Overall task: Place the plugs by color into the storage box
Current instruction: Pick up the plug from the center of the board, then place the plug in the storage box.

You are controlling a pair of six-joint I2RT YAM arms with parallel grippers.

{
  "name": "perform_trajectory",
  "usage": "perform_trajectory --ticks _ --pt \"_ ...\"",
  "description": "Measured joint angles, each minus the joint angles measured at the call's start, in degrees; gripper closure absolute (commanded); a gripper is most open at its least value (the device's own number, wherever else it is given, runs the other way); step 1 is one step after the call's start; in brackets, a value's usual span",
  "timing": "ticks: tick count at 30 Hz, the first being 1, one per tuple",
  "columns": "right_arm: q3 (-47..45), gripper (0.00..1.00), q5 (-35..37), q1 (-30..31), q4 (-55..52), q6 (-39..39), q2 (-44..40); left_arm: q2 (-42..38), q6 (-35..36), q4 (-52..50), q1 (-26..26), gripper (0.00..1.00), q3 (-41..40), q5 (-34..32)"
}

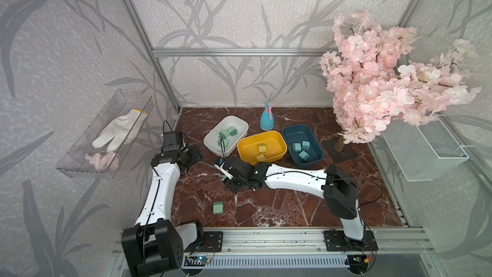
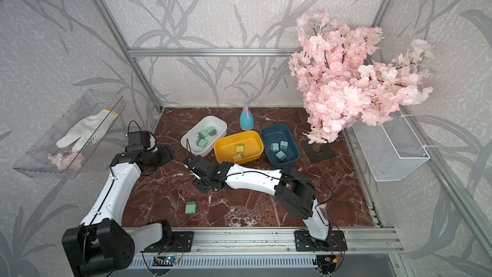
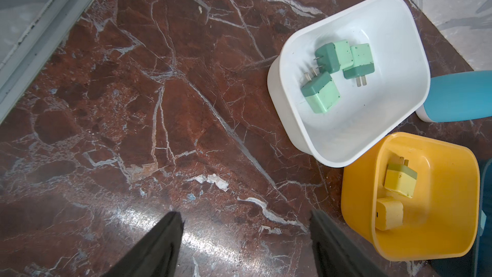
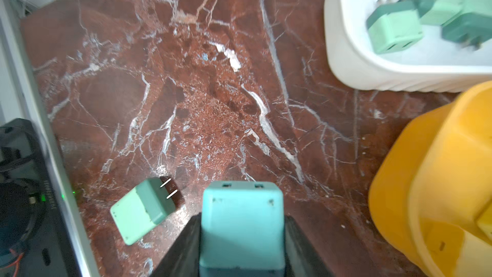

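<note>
Right tool (image 4: pixel 242 221) pinching a teal plug (image 4: pixel 241 206) above the worktop (image 4: pixel 213 102), near the white bin (image 4: pixel 346 57) and yellow bin (image 4: pixel 399 182). Left tool (image 3: pixel 245 225) spread and empty. One mint plug (image 4: pixel 143 209) lies loose on the worktop.

No legible txt; tiny print on black housing (image 4: pixel 26 198) too blurry.

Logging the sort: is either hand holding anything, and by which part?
Right hand grips a teal blue plug by two opposite side faces. Left hand is open, holding nothing.
</note>
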Motion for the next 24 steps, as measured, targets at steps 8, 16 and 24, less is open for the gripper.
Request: perform_trajectory --ticks 8,16,24 --pt "-10.82 0.58 2.75 -4.04 0.66 1.53 -11.61 -1.99 2.27 -0.04 -8.98 0.22 0.02 -5.66" --pt "-20.22 0.57 6.23 -11.63 0.76 2.43 -22.67 -1.49 4.52 -1.07 -17.40 0.22 0.98 -10.60" --pt "-24.35 0.57 9.97 -17.64 0.52 2.32 -29.83 2.29 6.40 -2.01 -28.57 0.23 4.13 -13.38"
